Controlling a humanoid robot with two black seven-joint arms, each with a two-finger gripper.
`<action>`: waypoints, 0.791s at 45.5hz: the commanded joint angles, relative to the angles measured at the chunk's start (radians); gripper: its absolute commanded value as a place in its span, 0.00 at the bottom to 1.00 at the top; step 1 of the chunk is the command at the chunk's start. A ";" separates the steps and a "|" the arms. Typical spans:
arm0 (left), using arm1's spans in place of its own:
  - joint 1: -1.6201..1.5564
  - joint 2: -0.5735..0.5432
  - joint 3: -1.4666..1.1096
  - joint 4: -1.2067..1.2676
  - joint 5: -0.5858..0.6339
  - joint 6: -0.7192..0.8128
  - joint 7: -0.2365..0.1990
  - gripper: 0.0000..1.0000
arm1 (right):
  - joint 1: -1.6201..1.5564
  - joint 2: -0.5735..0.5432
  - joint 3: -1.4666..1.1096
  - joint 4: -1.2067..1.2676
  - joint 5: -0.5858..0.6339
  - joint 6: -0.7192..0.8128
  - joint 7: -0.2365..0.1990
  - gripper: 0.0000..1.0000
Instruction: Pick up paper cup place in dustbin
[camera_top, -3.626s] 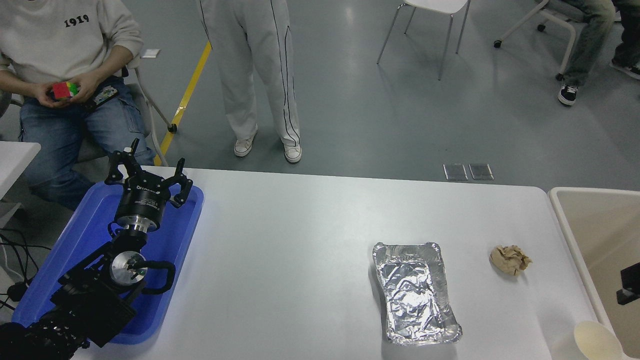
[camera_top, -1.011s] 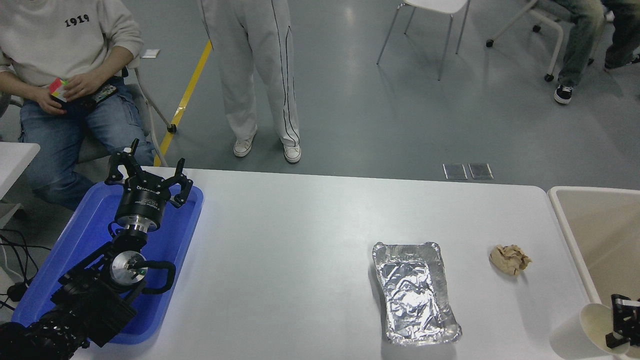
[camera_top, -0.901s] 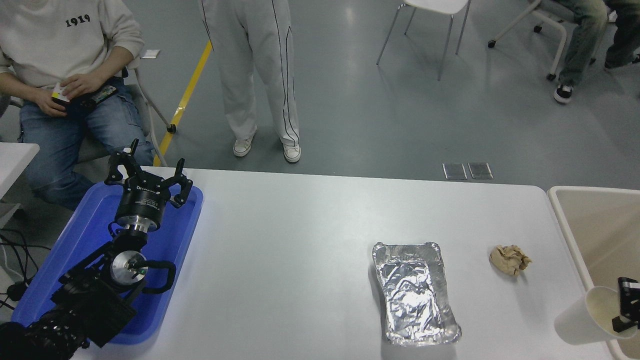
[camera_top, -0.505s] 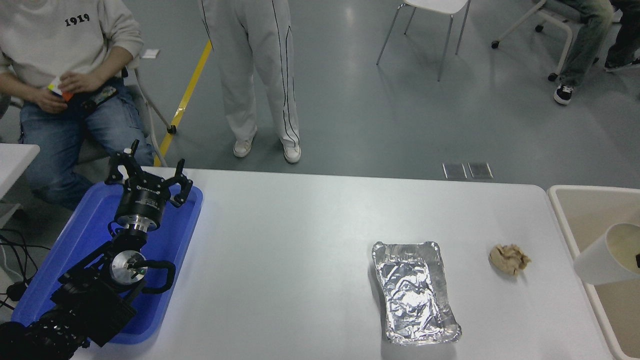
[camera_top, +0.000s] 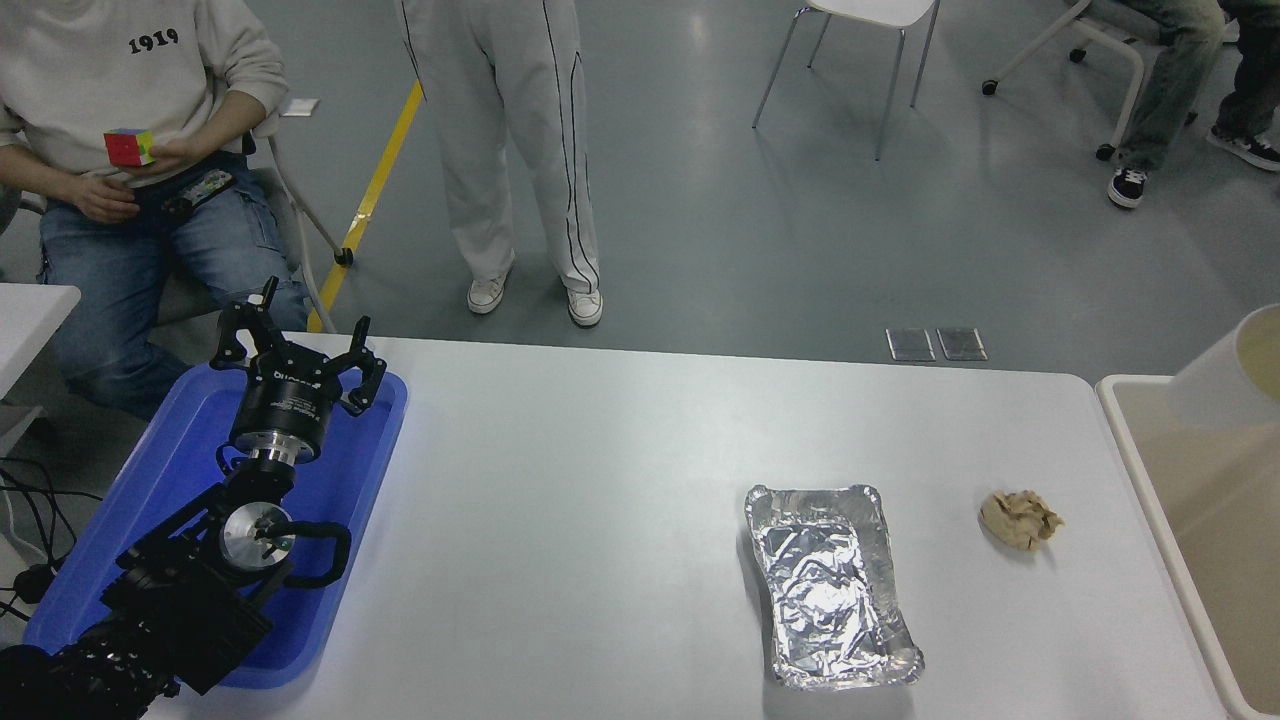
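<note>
— What has changed since half a second ago?

— Up went the paper cup (camera_top: 1225, 375): it was low over the dustbin's (camera_top: 1120, 410) near-left rim and now it hangs tilted at the right edge of the frame, above the bin's far left corner, mouth turned to the right and partly cut off. Nothing else on the worktop (camera_top: 600, 500) has shifted.

— And the right claw?

— Out of view. Nothing of it shows at the cup.

— Go through it from the near side.

— Nearest, the left arm lies parked at the lower left over the blue tray (camera_top: 355, 480). Its left claw (camera_top: 295, 345) points away from the camera above the tray's far end, fingers spread wide and holding nothing. To the right, the silver foil tray (camera_top: 830, 585) sits on the worktop, and the crumpled tan paper ball (camera_top: 1020, 520) lies just beyond it to the right, apart from it, near the bin's left wall.

— And past the table?

— A seated person at the far left holds a coloured cube (camera_top: 130, 147) in one hand. Another person (camera_top: 520, 150) in pale trousers stands on the grey floor.
</note>
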 joint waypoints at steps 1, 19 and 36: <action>0.000 0.001 0.000 0.000 0.000 0.000 0.000 1.00 | 0.046 0.012 -0.009 0.002 -0.002 0.000 0.000 0.00; 0.000 0.001 0.000 0.000 0.000 0.000 0.000 1.00 | -0.079 -0.120 -0.026 -0.044 0.008 0.000 -0.002 0.00; 0.000 0.001 0.000 0.000 0.000 0.000 0.000 1.00 | -0.421 -0.235 0.020 -0.209 0.213 -0.145 -0.003 0.00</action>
